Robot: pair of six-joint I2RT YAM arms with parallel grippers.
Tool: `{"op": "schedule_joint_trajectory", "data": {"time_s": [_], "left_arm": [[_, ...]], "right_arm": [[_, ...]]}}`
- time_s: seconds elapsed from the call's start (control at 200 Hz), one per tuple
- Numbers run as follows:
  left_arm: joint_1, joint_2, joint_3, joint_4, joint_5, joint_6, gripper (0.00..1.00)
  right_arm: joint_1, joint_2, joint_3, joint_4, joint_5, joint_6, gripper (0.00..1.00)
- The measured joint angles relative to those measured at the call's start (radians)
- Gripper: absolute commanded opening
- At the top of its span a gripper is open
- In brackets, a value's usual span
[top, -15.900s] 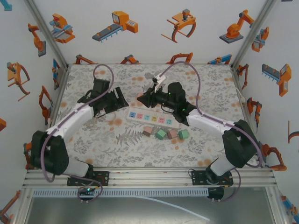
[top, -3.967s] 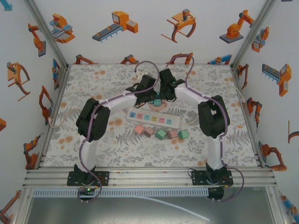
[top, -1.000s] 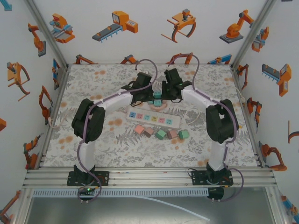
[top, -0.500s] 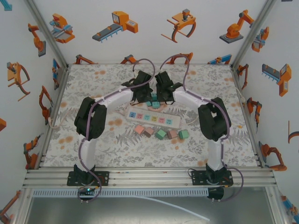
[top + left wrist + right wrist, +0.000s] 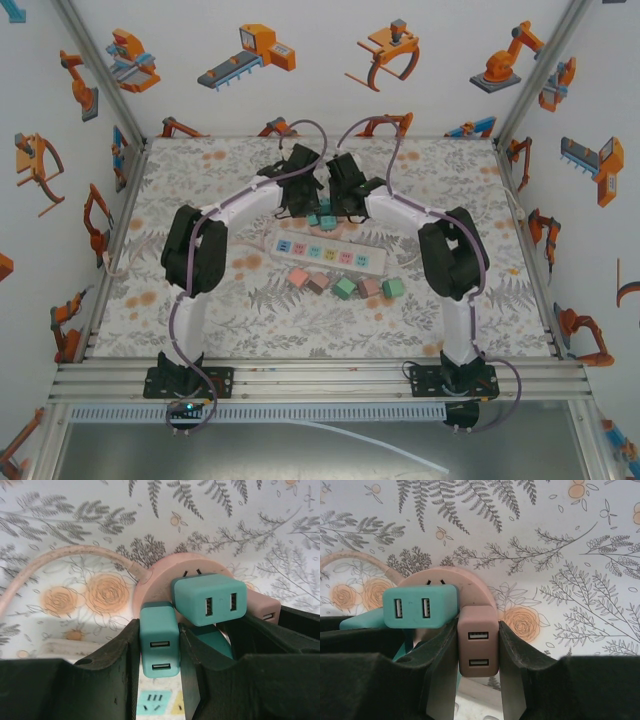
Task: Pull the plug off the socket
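Observation:
A round pink socket [image 5: 161,572] [image 5: 465,582] lies on the floral mat at the back middle, with a pink cable [image 5: 55,562] running off to the left. Four plugs with USB ports stand in it. My left gripper [image 5: 159,645] [image 5: 305,203] is shut on a teal plug [image 5: 159,647]. My right gripper [image 5: 478,645] [image 5: 338,203] is shut on a pink plug [image 5: 478,647]. Between them stand two more teal plugs [image 5: 209,600] [image 5: 420,606], held by neither gripper. Both grippers meet over the socket, facing each other.
A white power strip [image 5: 328,255] with coloured outlets lies just in front of the socket. Several small coloured cubes [image 5: 345,287] sit in a row nearer the bases. Patterned walls close in the mat on three sides.
Both grippers and the socket with its plugs have shifted a little to the left on the mat. The left gripper has just closed; the right grip is unchanged.

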Motion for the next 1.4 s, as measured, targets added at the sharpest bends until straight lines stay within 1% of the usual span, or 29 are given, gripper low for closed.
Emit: {"op": "schedule_joint_trajectory", "data": {"time_s": [0.07,0.17,0.461,0.526,0.671,0.896,0.956,1.051,1.151,1.227,1.262,1.402], "left_arm": [[-0.017,0.019,0.030,-0.018,-0.046,0.039,0.00],[-0.020,0.023,0.039,-0.020,-0.058,0.056,0.00],[-0.014,0.023,0.044,-0.030,-0.046,0.020,0.00],[-0.003,0.021,0.043,-0.032,-0.023,-0.014,0.00],[0.046,-0.001,-0.002,0.002,0.082,-0.100,0.00],[0.050,-0.026,-0.050,0.044,0.092,-0.106,0.00],[0.045,-0.026,-0.048,0.042,0.079,-0.091,0.00],[0.019,-0.026,-0.023,0.015,0.023,-0.029,0.00],[-0.017,-0.028,0.064,-0.016,-0.045,0.071,0.00],[-0.033,-0.036,0.106,0.022,-0.038,0.090,0.00],[-0.041,-0.046,0.113,0.029,-0.055,0.107,0.00],[-0.034,-0.086,0.113,0.032,-0.046,0.111,0.00]], "right_arm": [[0.000,0.002,0.000,0.006,0.008,0.009,0.00],[-0.002,0.003,0.000,0.010,0.010,0.019,0.00],[0.002,0.009,0.005,0.010,0.023,0.022,0.00],[0.003,0.011,0.006,0.010,0.026,0.022,0.00],[0.005,0.016,0.008,0.023,0.032,0.022,0.00],[0.007,0.025,0.021,0.018,0.037,0.021,0.00],[0.007,0.027,0.024,0.016,0.037,0.021,0.00],[0.007,0.030,0.029,0.014,0.038,0.023,0.00],[0.007,0.035,0.035,0.013,0.054,0.024,0.00],[0.005,0.036,0.035,0.018,0.057,0.026,0.00],[0.006,0.036,0.034,0.017,0.059,0.027,0.00],[0.005,0.034,0.032,0.021,0.059,0.029,0.00]]}}
